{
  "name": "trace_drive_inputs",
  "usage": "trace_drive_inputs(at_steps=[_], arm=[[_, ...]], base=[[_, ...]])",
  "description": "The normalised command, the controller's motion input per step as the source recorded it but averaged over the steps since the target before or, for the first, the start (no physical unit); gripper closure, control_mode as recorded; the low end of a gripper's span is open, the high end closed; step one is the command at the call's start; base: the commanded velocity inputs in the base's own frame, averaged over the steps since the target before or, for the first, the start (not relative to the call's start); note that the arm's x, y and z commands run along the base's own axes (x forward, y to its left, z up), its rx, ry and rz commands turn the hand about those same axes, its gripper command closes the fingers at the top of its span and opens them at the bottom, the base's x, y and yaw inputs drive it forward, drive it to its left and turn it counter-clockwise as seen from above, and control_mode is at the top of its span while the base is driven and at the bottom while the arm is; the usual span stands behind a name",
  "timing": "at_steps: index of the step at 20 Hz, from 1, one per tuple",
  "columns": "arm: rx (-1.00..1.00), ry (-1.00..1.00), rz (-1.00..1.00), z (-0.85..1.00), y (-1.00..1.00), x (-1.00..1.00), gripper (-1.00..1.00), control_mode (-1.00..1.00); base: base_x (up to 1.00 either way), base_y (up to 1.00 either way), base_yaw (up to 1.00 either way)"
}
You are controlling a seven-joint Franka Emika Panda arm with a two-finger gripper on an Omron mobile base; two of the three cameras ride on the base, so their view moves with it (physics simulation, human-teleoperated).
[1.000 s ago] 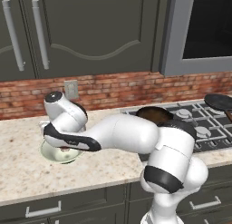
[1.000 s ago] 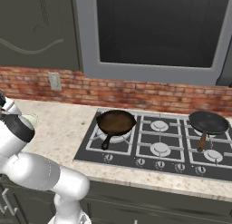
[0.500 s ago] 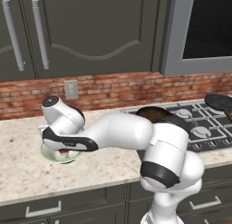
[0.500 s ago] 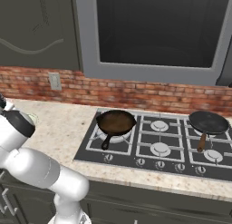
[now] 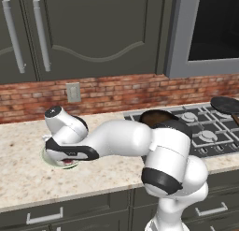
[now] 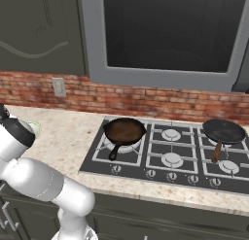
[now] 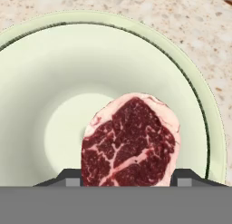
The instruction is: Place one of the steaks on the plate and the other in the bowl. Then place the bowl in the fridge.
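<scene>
**Fig. Steak over bowl, hand low.**

Steak: red, white-marbled, w/ a pale fat rim along its top and right edge in the hand view; it sits inside the bowl, over the flat bottom and the near wall; whether it rests on the bowl or hangs just above cannot be told.

Gripper: the two tips flank the steak's lower end and appear to touch it on both sides, so it reads as clamped on the meat, not yet let go.

Change: vs. the pics of a moment ago the hand has eased slightly down and to the left, closer onto the bowl; jaws unchanged. Meaning, as a judgement: this is the bowl drop, at its last bit; next comes release, then a re-grip on the bowl for the fridge.

Axis: the steak's long axis runs from the tips up the hand view, leaning a little right; broad end at the tips, rounded end pointing away, toward the bowl's far wall.

Surround: bowl stands on the speckled counter, well left of the hob w/ its brown pan.
</scene>
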Motion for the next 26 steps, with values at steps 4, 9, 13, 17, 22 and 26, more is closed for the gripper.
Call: trace_drive_inputs(at_steps=[4,9,13,17,22,26], arm=[[-0.01,0.00,0.00,-0.29,-0.17,0.01,1.00,-1.00],[0.00,0.00,0.00,0.00,-0.05,0.23,1.00,-1.00],[0.01,0.00,0.00,0.00,-0.02,0.23,1.00,-1.00],[0.00,0.00,0.00,0.00,0.00,0.10,-1.00,-1.00],[0.00,0.00,0.00,0.00,0.06,0.03,-1.00,-1.00],[0.00,0.00,0.00,0.00,0.04,0.05,-1.00,-1.00]], base=[[0.00,0.00,0.00],[0.00,0.00,0.00],[0.00,0.00,0.00],[0.00,0.00,0.00],[0.00,0.00,0.00],[0.00,0.00,0.00]])
